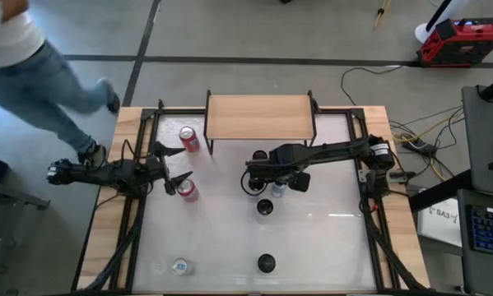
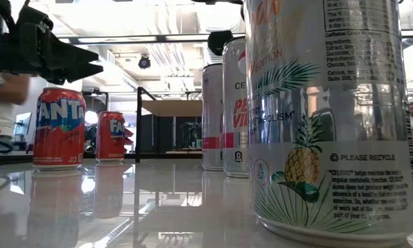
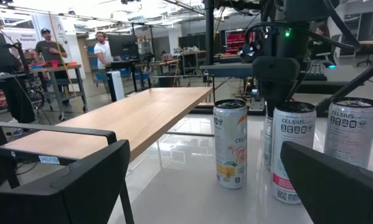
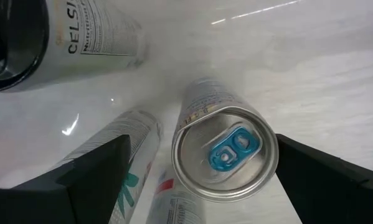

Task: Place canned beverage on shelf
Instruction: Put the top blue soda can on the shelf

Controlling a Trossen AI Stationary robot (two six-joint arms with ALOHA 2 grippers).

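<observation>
The shelf (image 1: 258, 117), a tan wooden top on thin black legs, stands at the table's far edge (image 3: 130, 115). My right gripper (image 1: 258, 177) points down, open, over a group of tall silver cans. A silver can with a blue tab (image 4: 226, 152) stands upright below it, and its fingers are off to either side of that can's top without touching. From the side, the right gripper (image 3: 279, 74) hangs just above the cans (image 3: 292, 152). My left gripper (image 1: 174, 164) waits level and open at the table's left, between two red Fanta cans (image 1: 188, 138) (image 1: 187, 191).
Other tall cans stand close around the blue-tab can (image 4: 24, 37) (image 4: 124, 149). More cans stand nearer the front edge (image 1: 264, 208) (image 1: 265, 263) (image 1: 180, 266). A big can fills the right part of the low view (image 2: 330, 117). A person walks past the far left corner (image 1: 40, 78).
</observation>
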